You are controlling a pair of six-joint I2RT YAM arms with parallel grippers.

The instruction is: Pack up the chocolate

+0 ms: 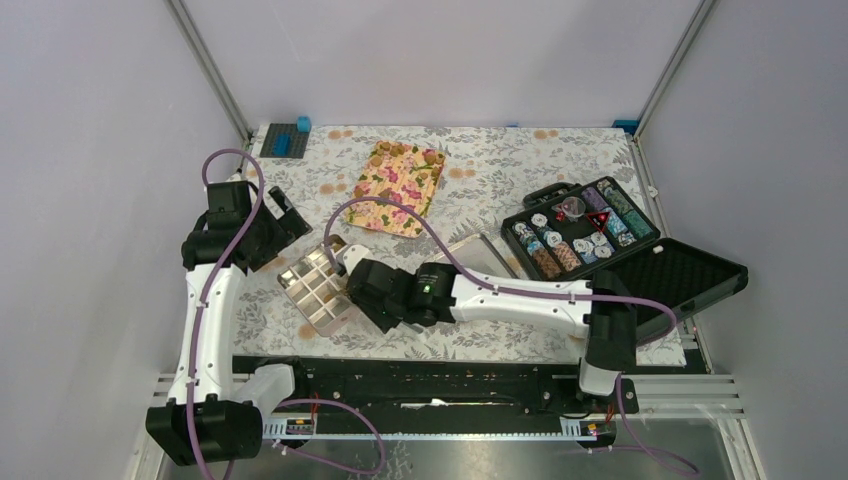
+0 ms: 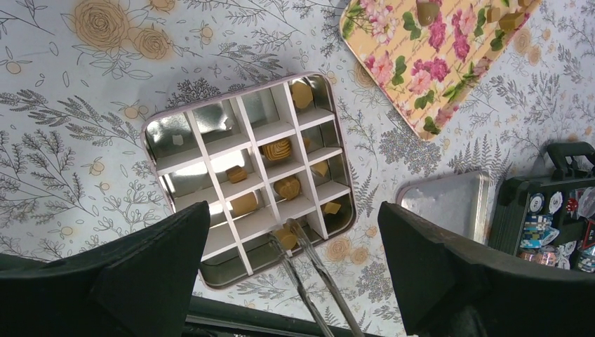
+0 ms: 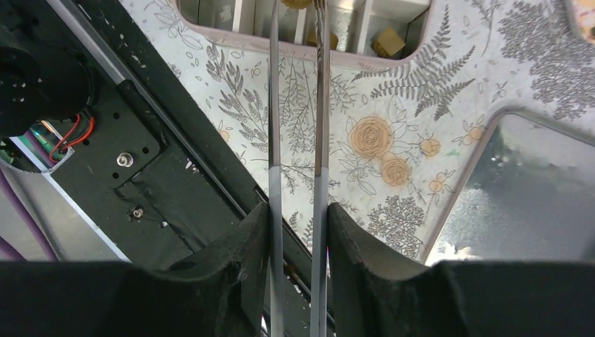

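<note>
The divided tin (image 2: pixel 151 133) lies on the flowered cloth, with chocolate lumps (image 2: pixel 276 149) in several cells. My right gripper (image 3: pixel 298 210) is shut on a pair of metal tweezers (image 3: pixel 275 105). The tweezer tips pinch one chocolate (image 2: pixel 286 239) over a cell at the tin's near edge. More chocolates (image 1: pixel 425 157) lie on the far end of the pink-flowered tray (image 1: pixel 397 187). My left gripper (image 2: pixel 293 205) hangs open above the tin (image 1: pixel 318 290), its fingers (image 2: pixel 168 260) holding nothing. In the top view the right gripper (image 1: pixel 362 290) sits just right of the tin.
The tin's lid (image 1: pixel 480 255) lies right of the tin. An open black case of striped chips (image 1: pixel 580 230) stands at the right. Blue blocks (image 1: pixel 288 138) sit at the far left corner. The black rail (image 3: pixel 140 168) runs along the near table edge.
</note>
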